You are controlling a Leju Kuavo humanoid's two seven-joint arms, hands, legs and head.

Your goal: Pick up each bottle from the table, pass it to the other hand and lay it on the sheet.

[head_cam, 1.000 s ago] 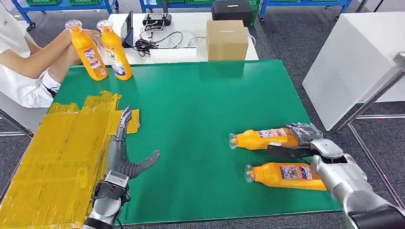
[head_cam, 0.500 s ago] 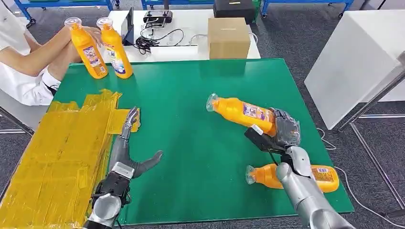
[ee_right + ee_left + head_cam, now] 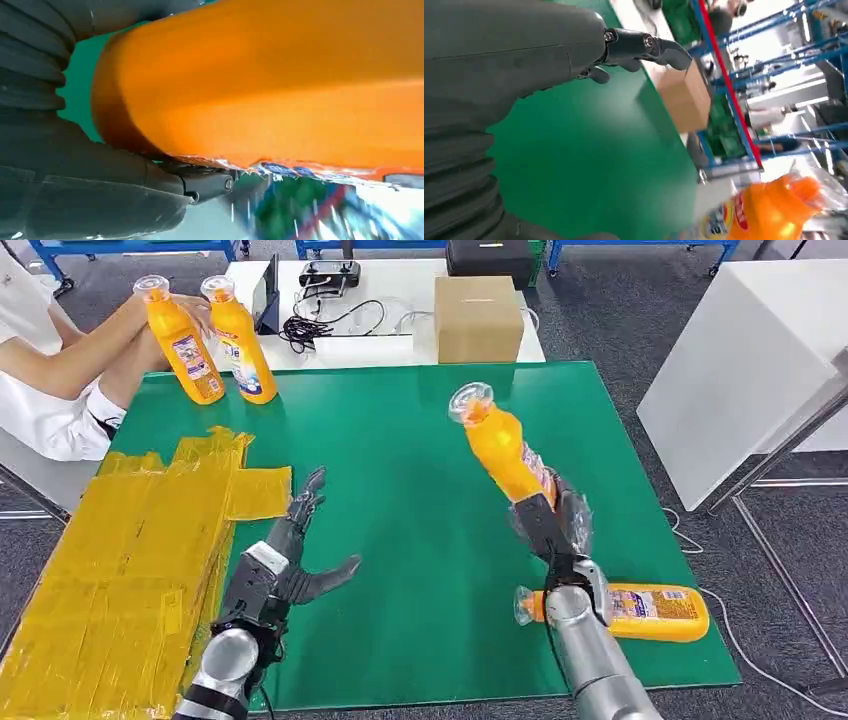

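In the head view the right hand point(image 3: 560, 525) grasps an orange bottle point(image 3: 503, 453) by its lower end and holds it raised above the right half of the green tabletop point(image 3: 400, 490), cap up and tipped toward the far left; half a second ago the same bottle lay nearly level in that hand, cap pointing left, and a second ago it was down on the tabletop near the right edge. A second bottle point(image 3: 640, 608) lies flat near the front right corner, cap toward the left, where it was before. The left hand point(image 3: 290, 560) hovers released, fingers spread and thumb out, just right of the yellow sheet point(image 3: 120, 560) that covers the tabletop's left side; it has moved slightly forward and rightward since the earlier frames. At the far left corner two bottles stand upright, unchanged. A cardboard box point(image 3: 478, 318) sits on a white table point(image 3: 400, 310) beyond the far edge. In the left wrist view the left hand's fingers point(image 3: 644, 47) stretch out over green tabletop, holding nothing, with the raised bottle blurred point(image 3: 769, 210) beyond. In the right wrist view the bottle's orange body point(image 3: 270, 85) lies clamped against the right hand point(image 3: 100, 195).
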